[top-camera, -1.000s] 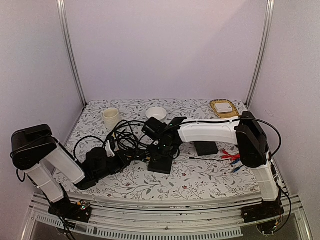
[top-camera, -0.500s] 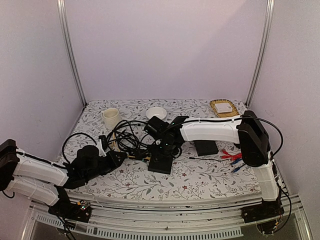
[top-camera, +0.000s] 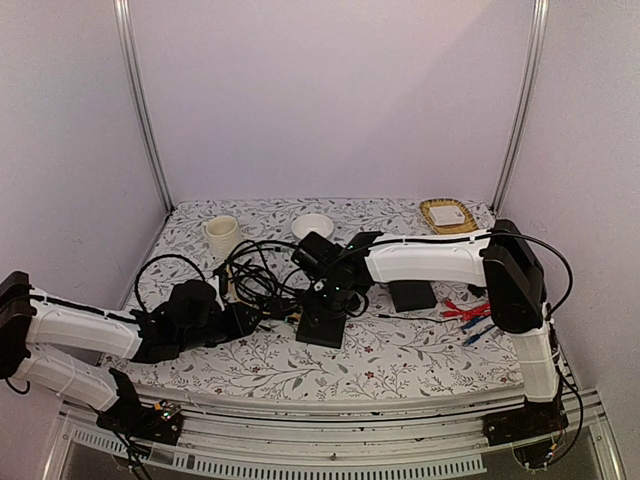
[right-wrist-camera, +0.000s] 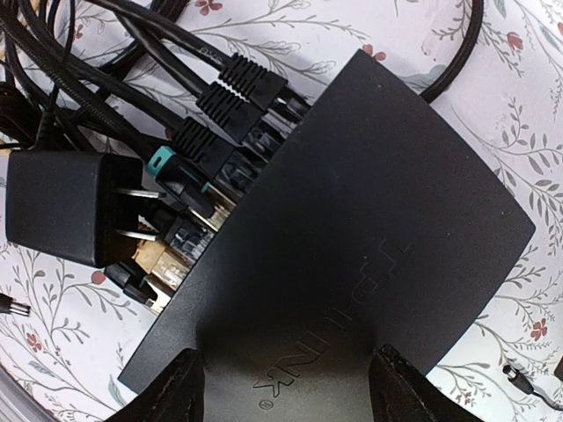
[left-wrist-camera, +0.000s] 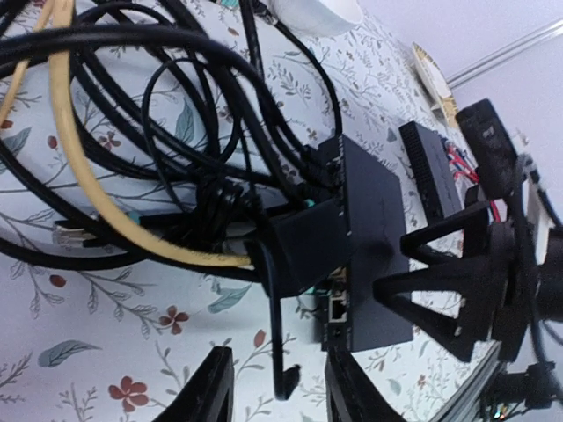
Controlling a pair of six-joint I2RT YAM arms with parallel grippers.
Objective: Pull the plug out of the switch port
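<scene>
The switch [top-camera: 322, 330] is a flat black box lying mid-table, with several network plugs [right-wrist-camera: 233, 97] seated along its port edge. My right gripper [right-wrist-camera: 288, 353] hangs open directly over the switch [right-wrist-camera: 352, 202], one finger toward each side of its top. Just left of the switch [left-wrist-camera: 374, 220], my left gripper [left-wrist-camera: 277, 352] is open. A thin black lead ending in a small barrel plug [left-wrist-camera: 288, 378] lies free between its fingers, outside the ports. A black power adapter [left-wrist-camera: 308, 242] rests against the port edge.
A tangle of black cables and one yellow cable [left-wrist-camera: 97, 185] spreads left of the switch. A second black box [top-camera: 412, 295] and red and blue clips [top-camera: 465, 312] lie to the right. At the back stand a cup [top-camera: 221, 235], a bowl [top-camera: 313, 226] and a basket [top-camera: 447, 215].
My left gripper has stayed roughly where it was, and its jaws have gone from shut to open. The right gripper stays over the switch, its jaws slightly wider.
</scene>
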